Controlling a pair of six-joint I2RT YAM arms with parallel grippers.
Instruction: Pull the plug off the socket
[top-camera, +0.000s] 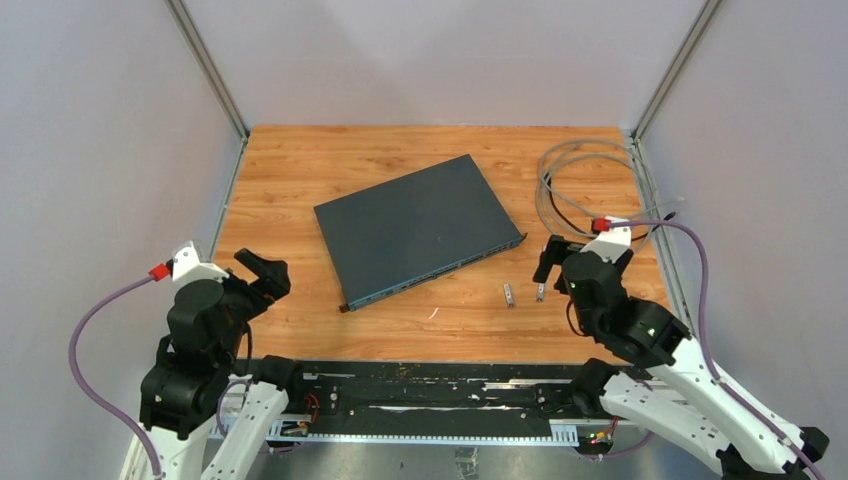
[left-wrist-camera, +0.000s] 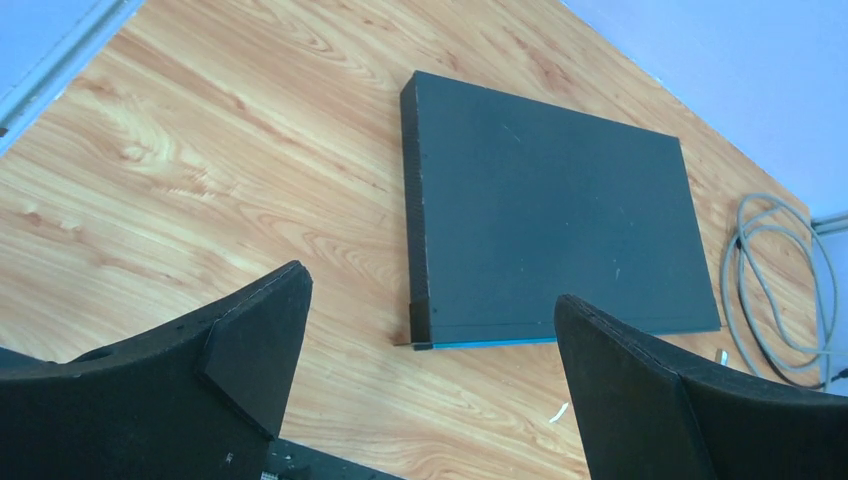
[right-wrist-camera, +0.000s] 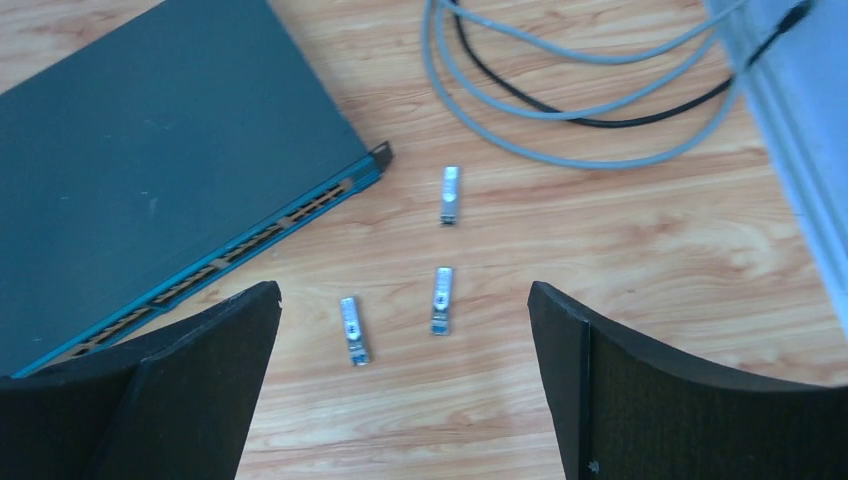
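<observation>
A: So, which step is in hand?

B: By my reading, the tail end of it. Three silver plugs (right-wrist-camera: 442, 300) lie loose on the counter (top-camera: 290, 180), just off the front corner of the switch (top-camera: 415, 228) and apart from it. None of them touches the socket row (right-wrist-camera: 250, 235) along its teal face.

A: And the end effectors?

B: Both are spread wide and carry nothing. The right end effector (right-wrist-camera: 402, 292) hovers above the loose plugs, with two of them showing between its fingers. The left end effector (left-wrist-camera: 430, 300) hangs near the left corner of the switch, clear of it.

A: Is anything left seated in the row?

B: I cannot tell. The openings are too small and too dark in these views, and nothing silver sticks out of the face.

A: What does the next move call for, then?

B: If one more plug sits in there, the left side would have to steady the switch while the right closes on the plug's exposed end and draws it straight out along the socket's line. Otherwise both arms only need to back away, keeping off the grey cable (right-wrist-camera: 600, 163) coiled at the far right.
</observation>
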